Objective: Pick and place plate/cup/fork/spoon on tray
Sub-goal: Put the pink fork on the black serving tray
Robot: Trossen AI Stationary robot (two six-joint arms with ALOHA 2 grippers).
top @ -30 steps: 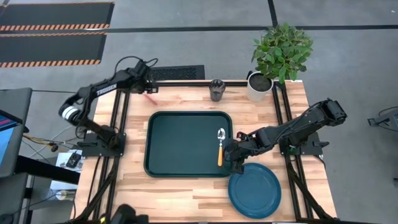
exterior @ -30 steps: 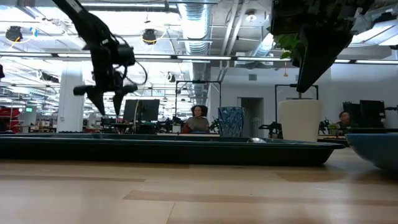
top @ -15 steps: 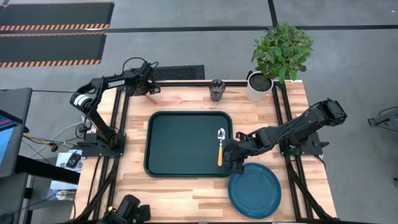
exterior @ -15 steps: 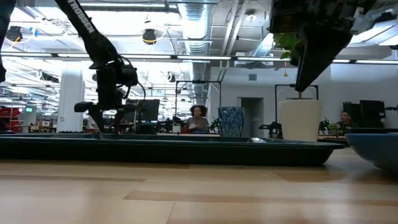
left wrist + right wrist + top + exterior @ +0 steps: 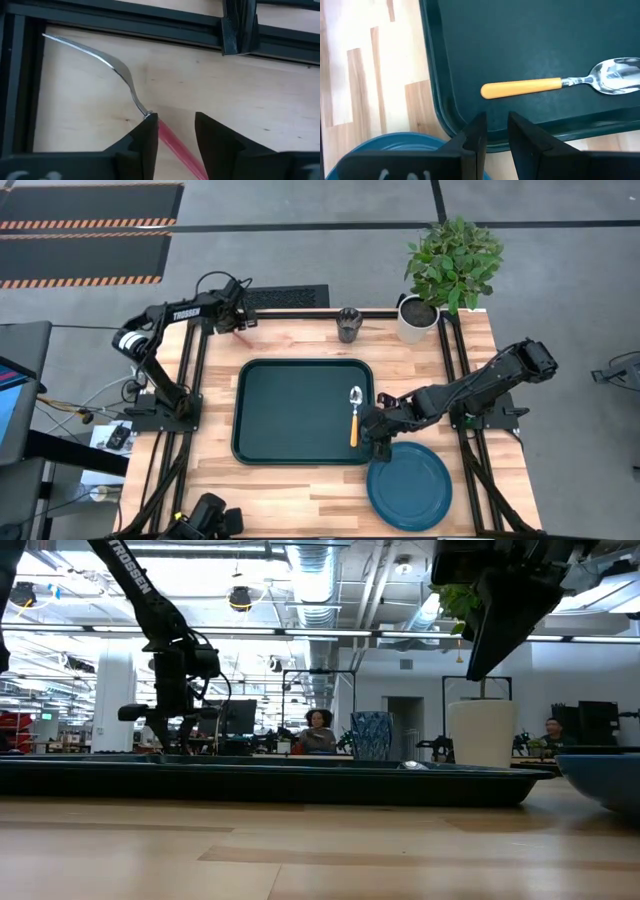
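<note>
While the fork (image 5: 131, 90) lies flat on the worktop (image 5: 300, 490) at its far left corner, well clear of the tray (image 5: 300, 410), I see my left pincer (image 5: 176, 131) has dropped from hovering above it a second ago. Its fingers now straddle the red handle, a gap showing on one side; I cannot tell whether they pinch it. The spoon (image 5: 354, 416) rests in the tray, unmoved. My right pincer (image 5: 494, 131), fingers slightly parted and empty, hangs over the tray's edge beside the plate (image 5: 408, 486). The cup (image 5: 348, 324) stands at the far edge.
</note>
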